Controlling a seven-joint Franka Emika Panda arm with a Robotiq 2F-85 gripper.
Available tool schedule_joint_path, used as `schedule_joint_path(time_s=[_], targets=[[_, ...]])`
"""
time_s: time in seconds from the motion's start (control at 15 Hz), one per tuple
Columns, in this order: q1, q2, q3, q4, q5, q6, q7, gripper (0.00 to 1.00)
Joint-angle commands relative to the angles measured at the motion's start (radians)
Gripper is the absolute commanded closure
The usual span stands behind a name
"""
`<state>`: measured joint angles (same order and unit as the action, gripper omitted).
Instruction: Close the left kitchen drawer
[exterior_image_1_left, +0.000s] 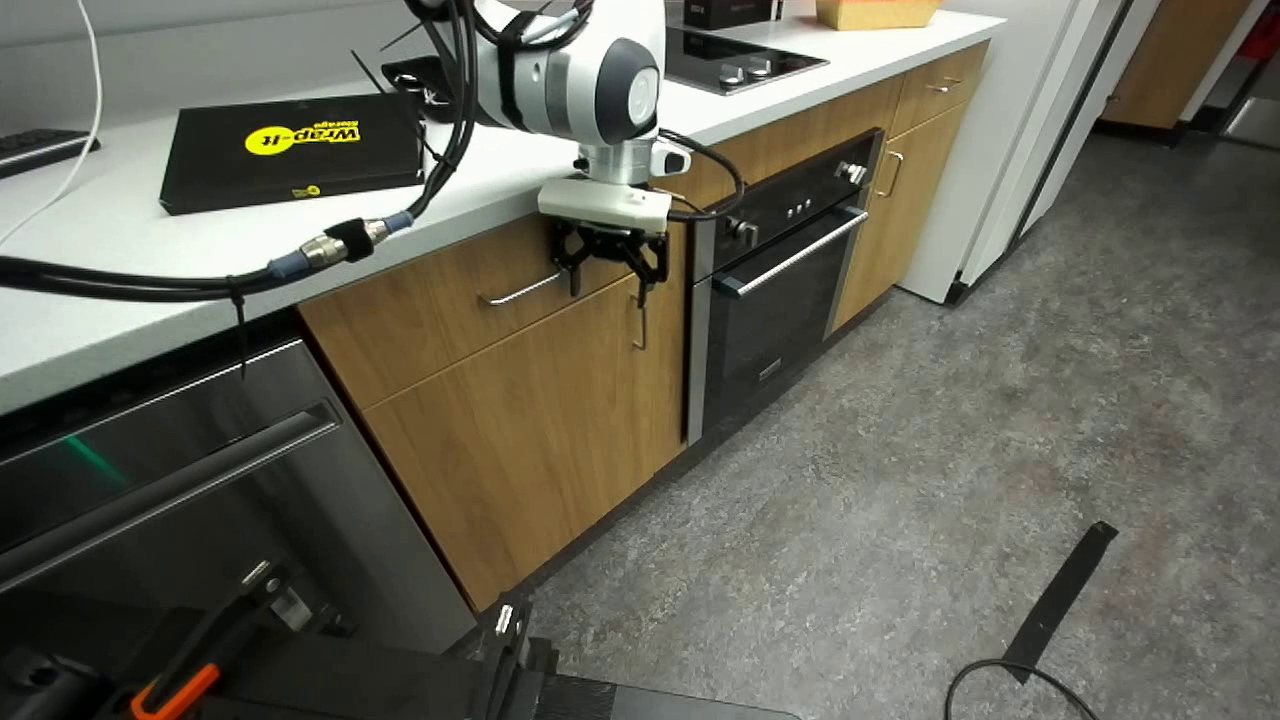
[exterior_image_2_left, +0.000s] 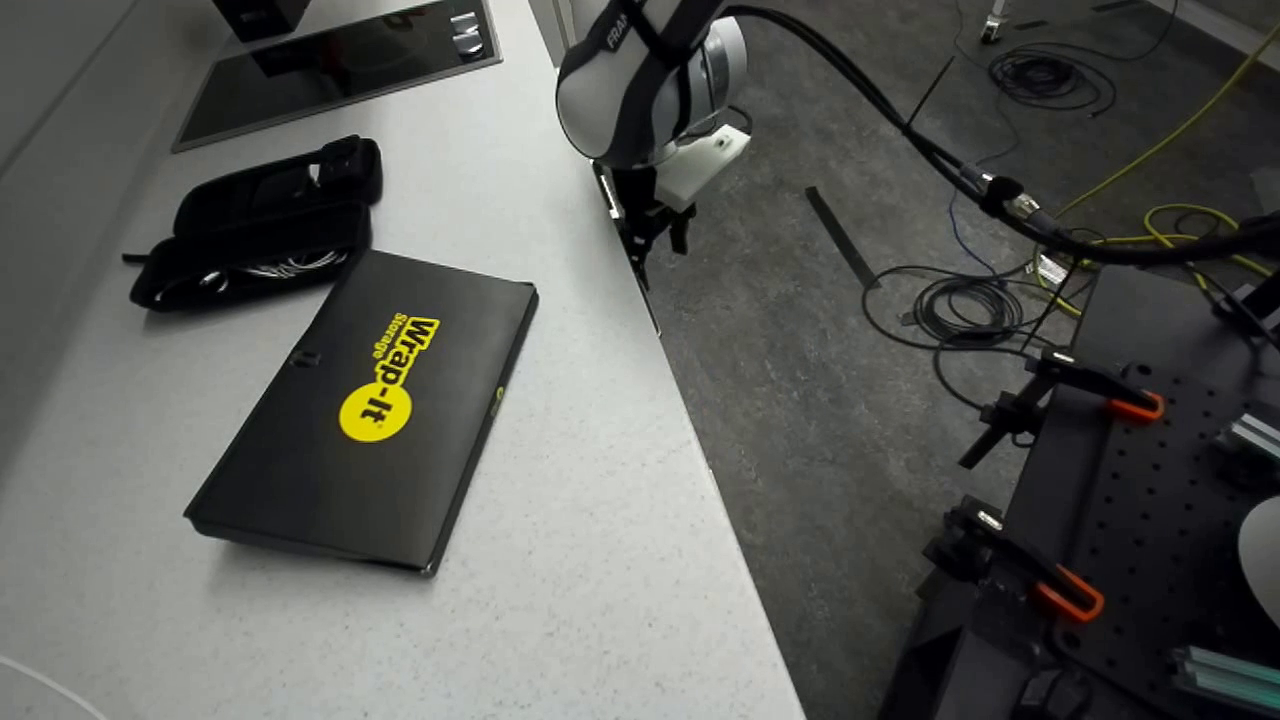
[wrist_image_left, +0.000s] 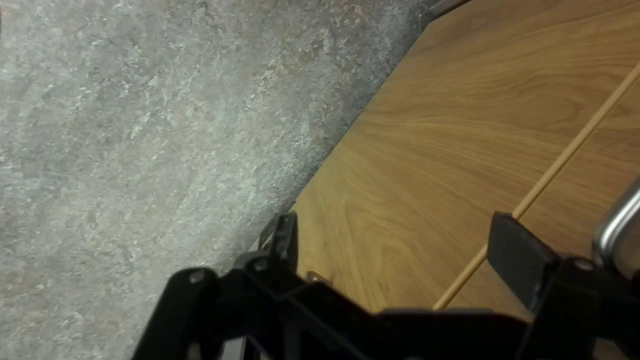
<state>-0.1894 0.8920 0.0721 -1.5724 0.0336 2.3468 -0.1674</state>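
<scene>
Drawer (exterior_image_1_left: 450, 295) looking closed

It is sitting under the bench (exterior_image_2_left: 620, 520), beside the oven (exterior_image_1_left: 785, 290). The tool (exterior_image_1_left: 608, 292), fingers (wrist_image_left: 517, 260) spread, is hanging by the handle (exterior_image_1_left: 523, 290), contact unclear; a finger hooking it on retreat could be dragging the drawer out.

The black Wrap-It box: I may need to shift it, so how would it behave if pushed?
The black Wrap-It box would probably slide rather than tip, being wide and low on a smooth-looking counter. Its squared edges suggest it is fairly stiff. Pushed toward the black case close by, it would likely bump it.
</scene>
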Motion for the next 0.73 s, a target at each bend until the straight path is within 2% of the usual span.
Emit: schedule_joint_path(time_s=[0.0,0.07,0.27,0.67], targets=[[-0.051,0.051,0.076,0.105,0.097,-0.137,-0.119,0.0],[-0.019,0.023,0.009,0.044,0.054,-0.051,-0.069,0.0],[-0.035,0.033,0.024,0.074,0.07,-0.098,-0.106,0.0],[-0.036,0.033,0.026,0.078,0.07,-0.11,-0.115,0.0]])
